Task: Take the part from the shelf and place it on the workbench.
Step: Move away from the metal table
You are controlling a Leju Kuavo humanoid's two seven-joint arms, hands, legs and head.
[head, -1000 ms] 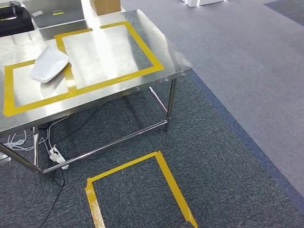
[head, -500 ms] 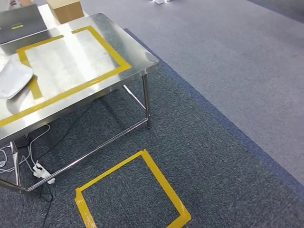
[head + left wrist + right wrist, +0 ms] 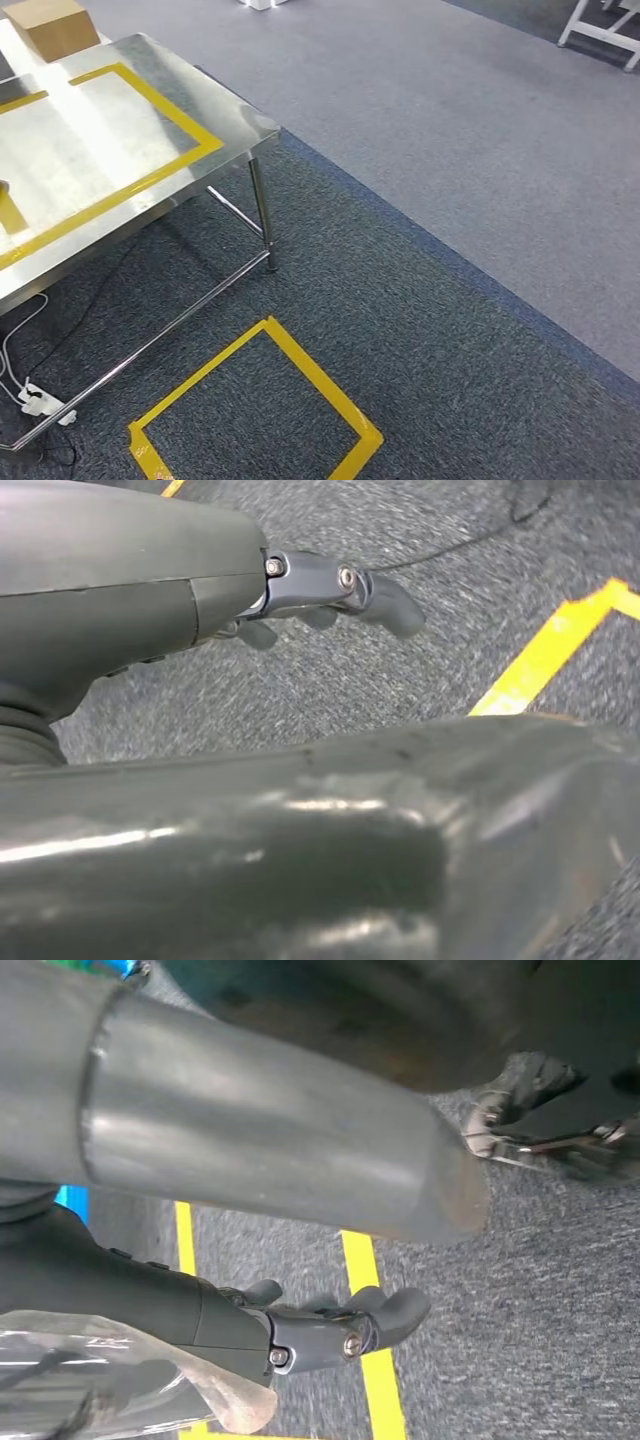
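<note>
Bench [image 3: 113, 130] with yellow tape, upper left of frame.
Left hand [image 3: 317, 585] fingers released; right hand [image 3: 324, 1330] perhaps touching clear film [image 3: 113, 1385], grasp unclear.

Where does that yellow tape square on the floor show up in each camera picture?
Head view: the tape square lies on the dark carpet at bottom centre, in front of the table.
Left wrist view: one strip at the right edge, beyond the left robot hand.
Right wrist view: strips behind the right robot hand.
Shared landmark: the dark carpet.
</note>
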